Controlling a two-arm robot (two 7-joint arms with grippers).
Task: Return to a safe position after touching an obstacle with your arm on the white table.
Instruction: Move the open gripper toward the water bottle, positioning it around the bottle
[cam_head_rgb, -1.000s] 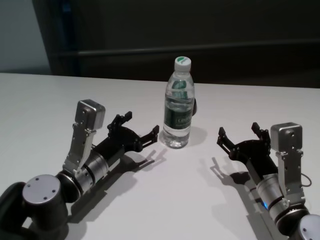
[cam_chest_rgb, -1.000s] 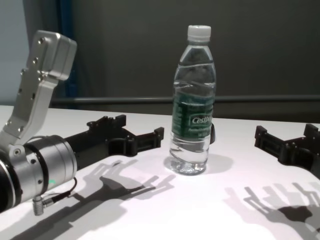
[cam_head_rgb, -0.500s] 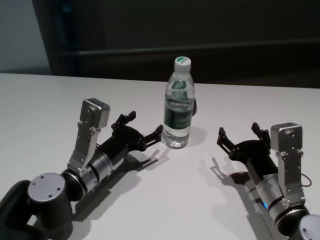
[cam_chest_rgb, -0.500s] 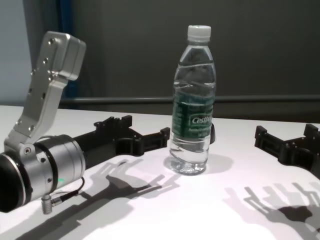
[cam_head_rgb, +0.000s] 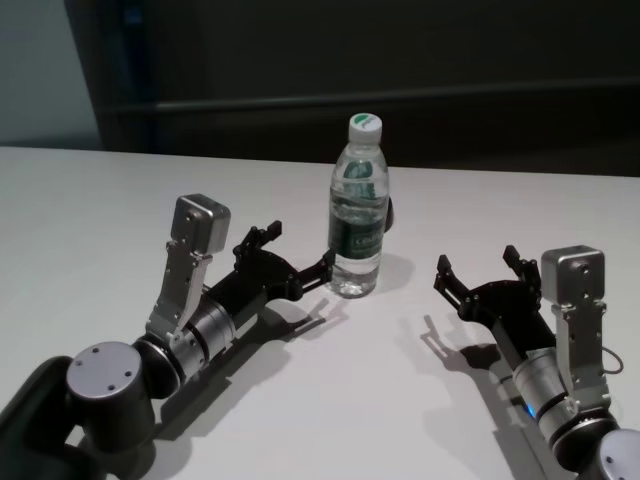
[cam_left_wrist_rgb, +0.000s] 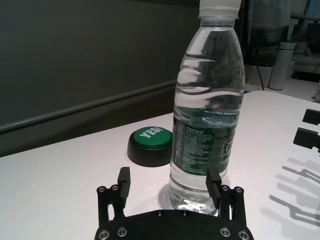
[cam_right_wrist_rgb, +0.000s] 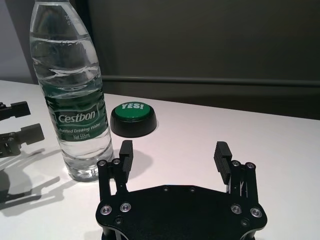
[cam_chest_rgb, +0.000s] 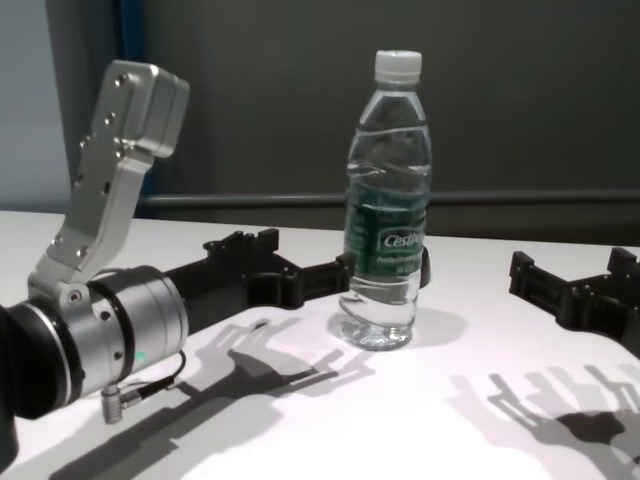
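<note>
**Left gripper at the base of the bottle on the white table**

Dark wall panelling with a horizontal rail is seen behind the wide, smooth white table (cam_head_rgb: 120, 200). Near the middle of the tabletop the tall clear plastic water bottle (cam_head_rgb: 356, 215) with white screw cap and dark green label stands upright. A low black button with a green "YES!" top (cam_left_wrist_rgb: 150, 146) lies just behind the bottle; in the head and chest views it is almost wholly hidden by the bottle, only a dark sliver showing at the bottle's right side. In the left wrist view the top of the cap is cut off by the picture edge.

The left gripper (cam_head_rgb: 290, 260) is held low over the table with its black fingers spread wide. The near finger (cam_chest_rgb: 335, 272) is seen at the bottle's lower left side; whether it touches the plastic cannot be told for certain. In the left wrist view the bottle stands largely between the two fingertips, offset toward the right-hand one (cam_left_wrist_rgb: 214, 181), which overlaps its lower right part.

The right gripper (cam_head_rgb: 480, 268) is held to the right of the bottle, well apart from it, fingers likewise spread wide.

Compared with the frames of a second ago, the left gripper has been advanced toward the bottle; the bottle and the right gripper are unchanged in place.
</note>
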